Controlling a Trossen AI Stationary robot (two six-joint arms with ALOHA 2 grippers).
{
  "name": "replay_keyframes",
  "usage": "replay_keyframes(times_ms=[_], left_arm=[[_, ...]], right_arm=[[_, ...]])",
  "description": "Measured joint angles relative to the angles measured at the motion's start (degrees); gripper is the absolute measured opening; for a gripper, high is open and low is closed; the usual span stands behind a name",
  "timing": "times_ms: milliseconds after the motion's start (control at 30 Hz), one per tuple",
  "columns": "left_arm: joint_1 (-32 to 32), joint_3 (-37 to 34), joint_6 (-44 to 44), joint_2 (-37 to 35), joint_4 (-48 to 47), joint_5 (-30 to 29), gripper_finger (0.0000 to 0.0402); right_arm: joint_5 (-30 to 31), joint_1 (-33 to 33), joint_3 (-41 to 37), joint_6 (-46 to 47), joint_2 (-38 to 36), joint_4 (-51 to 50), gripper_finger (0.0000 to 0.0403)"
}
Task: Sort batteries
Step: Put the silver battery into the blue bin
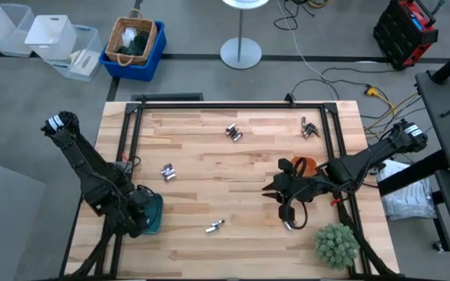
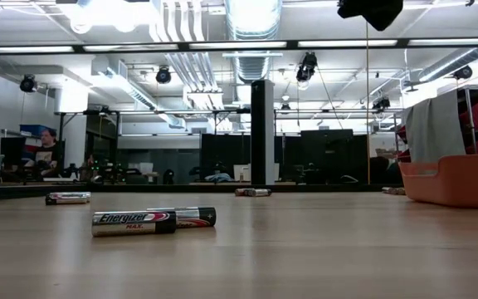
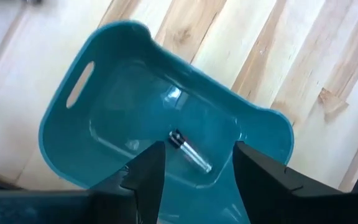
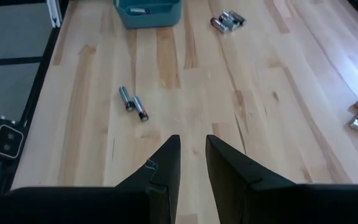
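While the left arm hangs over its tray, I read the table like this:

Left gripper: the left gripper [image 3: 194,165] hovers over the teal tray [image 1: 151,215] at the lower left of the high view. Its fingers are spread and grasp nothing.

Sorted so far: one battery [image 3: 188,149] lies on the floor of that tray, directly under the gap between the fingers. I judge it delivered. I can't see inside the orange tray [image 1: 305,165] from any view, since the right arm covers most of it.

Right gripper: the right gripper [image 1: 276,190] sits right of centre in the high view, just beside the orange tray. In its wrist view the fingers are nearly closed with a narrow gap, and nothing is held between them.

Left on the table: a pair of batteries [image 1: 214,226] at lower centre, a cluster [image 1: 167,172] left of centre, a cluster [image 1: 233,133] at upper centre, another cluster [image 1: 309,128] at upper right and a group partly hidden under the right gripper. The low view shows the nearest as Energizer cells [image 2: 134,222].

Progress: early, by my judgement. One cell is visibly binned and five groups are untouched.

Next: I would send the right gripper to the lower-centre pair, which lies ahead of its fingers in the wrist view.
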Motion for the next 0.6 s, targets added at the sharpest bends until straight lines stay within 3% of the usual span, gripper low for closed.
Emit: replay_keyframes(times_ms=[333, 600], left_arm=[[0.0, 0.0, 5.7, 0.0, 0.5, -8.4, 0.0167], [0.0, 0.0, 13.3, 0.0, 4.1, -29.6, 0.0168]], right_arm=[[0.0, -3.6, 0.0, -3.2, 0.0, 5.2, 0.0075], [0.0, -8.1, 0.0, -10.0, 0.7, 12.7, 0.0118]])
